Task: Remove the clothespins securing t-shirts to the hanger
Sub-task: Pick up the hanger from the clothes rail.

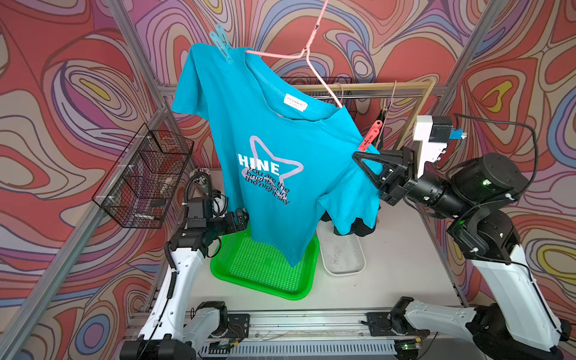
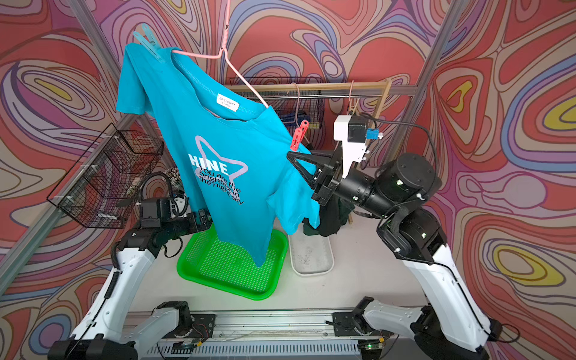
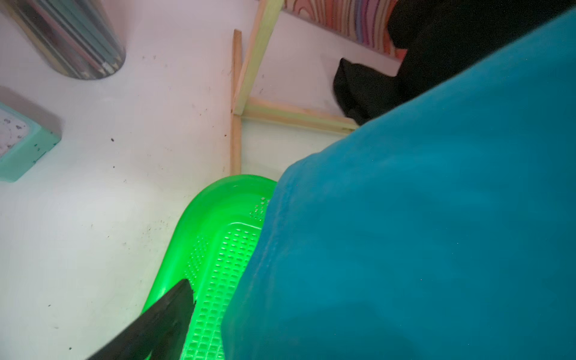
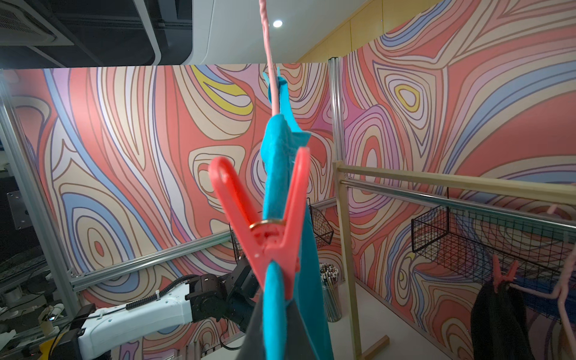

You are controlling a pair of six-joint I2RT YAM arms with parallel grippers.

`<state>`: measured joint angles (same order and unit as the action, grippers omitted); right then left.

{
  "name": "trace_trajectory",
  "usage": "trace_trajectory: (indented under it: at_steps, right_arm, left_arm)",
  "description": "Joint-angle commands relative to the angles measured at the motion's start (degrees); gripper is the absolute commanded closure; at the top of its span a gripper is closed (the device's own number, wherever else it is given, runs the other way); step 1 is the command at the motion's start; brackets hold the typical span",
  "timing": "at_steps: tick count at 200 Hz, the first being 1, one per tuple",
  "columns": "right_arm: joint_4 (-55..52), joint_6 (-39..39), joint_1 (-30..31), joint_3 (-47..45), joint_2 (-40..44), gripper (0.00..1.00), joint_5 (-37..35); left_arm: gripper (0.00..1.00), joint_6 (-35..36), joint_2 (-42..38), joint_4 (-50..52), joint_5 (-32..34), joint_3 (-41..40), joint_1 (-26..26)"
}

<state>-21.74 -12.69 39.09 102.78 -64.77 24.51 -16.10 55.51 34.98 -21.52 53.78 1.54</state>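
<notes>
A turquoise "SHINE" t-shirt (image 1: 280, 149) hangs on a tilted pink hanger (image 1: 314, 65). A light blue clothespin (image 1: 221, 43) grips its high shoulder. A red clothespin (image 1: 370, 135), also close up in the right wrist view (image 4: 265, 224), grips its low shoulder. My right gripper (image 1: 357, 155) is shut on the turquoise fabric just below the red clothespin. My left gripper (image 1: 244, 218) sits behind the shirt's hem above the green tray. One black finger (image 3: 174, 308) shows, and the shirt covers the other. A black t-shirt (image 4: 495, 318) hangs on the rack with its own red clothespin (image 4: 501, 274).
A green perforated tray (image 1: 237, 280) and a white tray (image 1: 343, 258) lie on the table under the shirt. A wire basket (image 1: 143, 177) hangs on the left frame. A wooden rack (image 1: 414, 87) with a second wire basket (image 4: 467, 237) stands behind. A pencil cup (image 4: 330, 293) is at the back.
</notes>
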Motion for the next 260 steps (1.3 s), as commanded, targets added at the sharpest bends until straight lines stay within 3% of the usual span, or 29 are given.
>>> trace_trajectory:
  at_steps: [1,95,224,260]
  right_arm:
    - [4.07,-0.84,0.24,-2.71,2.41,1.00,0.14]
    - [5.99,-4.52,0.20,-12.33,3.87,1.00,1.99]
    - [3.81,-6.29,0.24,-22.79,6.22,1.00,6.84]
    - [3.43,-6.28,0.20,-26.68,6.90,1.00,6.60]
  left_arm:
    - [0.00,0.25,-5.68,3.06,-4.08,-2.15,-0.11]
    - [0.00,-2.96,-15.42,5.60,-10.81,-3.38,-0.07]
    - [0.00,-5.42,-16.36,9.39,-6.06,3.13,-0.08]
    - [0.00,-6.41,-16.48,9.21,-7.59,3.84,-0.05]
